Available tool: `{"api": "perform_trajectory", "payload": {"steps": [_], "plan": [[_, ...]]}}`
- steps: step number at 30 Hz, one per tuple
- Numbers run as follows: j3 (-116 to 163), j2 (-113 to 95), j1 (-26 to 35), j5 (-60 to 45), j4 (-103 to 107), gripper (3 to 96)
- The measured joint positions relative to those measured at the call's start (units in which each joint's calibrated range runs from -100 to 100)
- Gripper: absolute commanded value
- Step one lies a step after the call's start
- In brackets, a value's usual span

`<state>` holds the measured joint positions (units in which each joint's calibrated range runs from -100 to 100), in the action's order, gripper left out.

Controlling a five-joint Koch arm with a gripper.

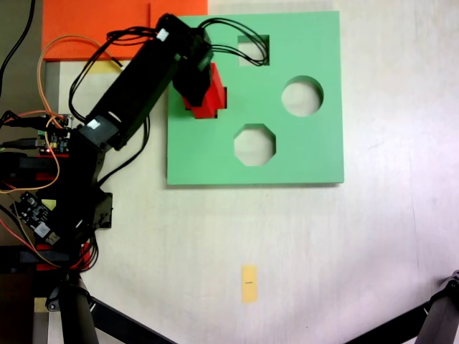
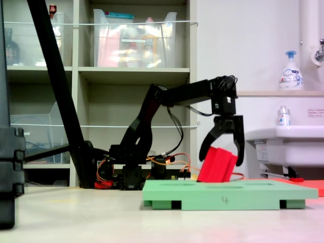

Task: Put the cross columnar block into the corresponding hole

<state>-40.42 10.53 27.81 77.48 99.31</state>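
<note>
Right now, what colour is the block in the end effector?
Bright red block, clearest in the second exterior view, tilted over the green board.

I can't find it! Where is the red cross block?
The red cross block sits tilted between the pincer fingers, its bottom at the green board, near the board's left edge in the first exterior view.

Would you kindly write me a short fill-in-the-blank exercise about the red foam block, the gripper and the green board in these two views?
1. The red plus-shaped foam block is held between the fingers of the black ___.
2. In the second exterior view the block is ___, not upright.
3. The flat green foam board shows a round cutout and an ___ cutout near the middle of the first exterior view.

Missing words: gripper; tilted; octagonal
</note>
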Motion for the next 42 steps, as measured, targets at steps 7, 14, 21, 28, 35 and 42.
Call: {"api": "perform_trajectory", "payload": {"steps": [7,14,21,28,35,42], "plan": [[-0.29,0.96,-0.24,-2.39,-0.59,47.5],[-0.2,1.37,-0.44,-3.66,-0.78,60.7],[0.98,2.6,-0.63,-5.42,-0.88,88.6],[0.98,-0.55,-0.54,-5.76,-0.98,95.5],[0.88,-36.8,-3.76,-16.65,-0.88,94.7],[-7.84,-71.27,-17.88,-46.15,-2.74,53.6]]}}
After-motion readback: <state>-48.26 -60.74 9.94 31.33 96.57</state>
